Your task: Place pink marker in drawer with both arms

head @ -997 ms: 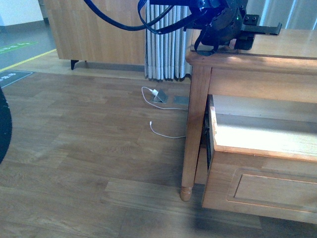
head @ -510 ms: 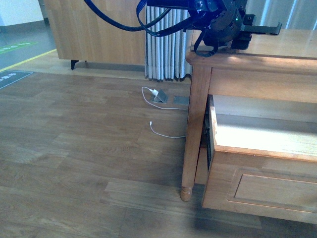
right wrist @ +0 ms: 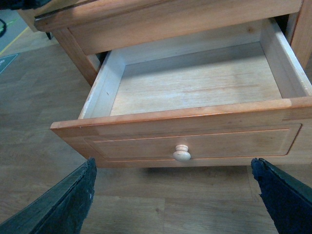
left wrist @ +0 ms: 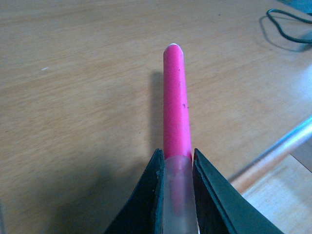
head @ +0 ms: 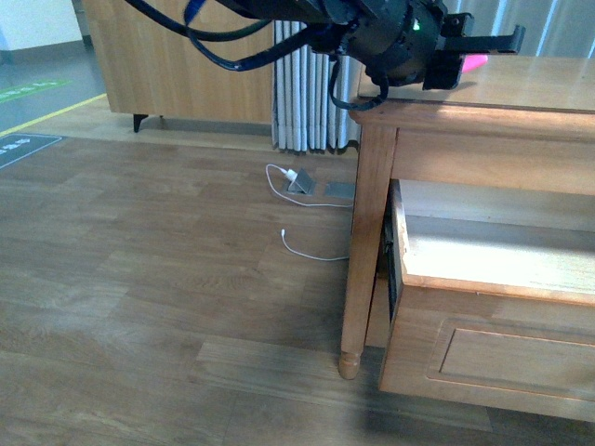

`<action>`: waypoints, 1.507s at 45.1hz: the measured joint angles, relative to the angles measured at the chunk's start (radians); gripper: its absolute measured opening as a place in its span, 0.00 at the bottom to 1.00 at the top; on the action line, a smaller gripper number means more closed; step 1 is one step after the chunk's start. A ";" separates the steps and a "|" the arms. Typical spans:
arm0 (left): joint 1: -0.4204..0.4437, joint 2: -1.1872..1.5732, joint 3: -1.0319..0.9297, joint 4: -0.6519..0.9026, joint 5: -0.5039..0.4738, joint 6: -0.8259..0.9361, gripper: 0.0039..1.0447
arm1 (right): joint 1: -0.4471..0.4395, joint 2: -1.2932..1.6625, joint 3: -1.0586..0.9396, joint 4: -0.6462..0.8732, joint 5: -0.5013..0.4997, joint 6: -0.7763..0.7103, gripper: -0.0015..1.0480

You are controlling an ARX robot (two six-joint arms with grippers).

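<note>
Pink marker (left wrist: 175,107) is clamped in the left gripper (left wrist: 177,157). The two black fingers (left wrist: 155,195) press on either side of its paler, translucent cap end. The bright pink barrel sticks straight out past the fingertips over the light-brown top of the bench (left wrist: 73,97). A thin shadow runs along one side of the barrel on the wood. It is not clear whether the marker touches the surface or is held just above it.

From the front, the left arm (head: 390,37), black and trailing dark cables, reaches in from the upper left across the left end of the bench (head: 544,84). A small patch of the pink marker (head: 475,62) shows just beyond it, above the bench top.

Below the bench top the drawer (head: 502,283) is pulled well out toward the camera. In the right wrist view its front rim (right wrist: 195,114) is near, with the pale wooden bottom in full sight. A round wooden knob (right wrist: 182,153) sits in the middle of the recessed front panel.

The right gripper (right wrist: 173,168) hangs in front of the drawer above the knob. Its fingers (right wrist: 68,204) are spread wide apart and hold nothing.

A white cable (head: 302,249) lies on the wooden floor (head: 139,279), left of the bench leg.
</note>
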 joint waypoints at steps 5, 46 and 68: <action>0.021 -0.108 -0.144 0.062 0.053 0.012 0.13 | 0.000 0.000 0.000 0.000 0.000 0.000 0.92; -0.045 -0.262 -0.538 0.103 0.179 0.266 0.13 | 0.000 0.000 0.000 0.000 0.000 0.000 0.92; -0.101 -0.072 -0.381 0.021 0.126 0.290 0.13 | 0.000 0.000 0.000 0.000 0.000 0.000 0.92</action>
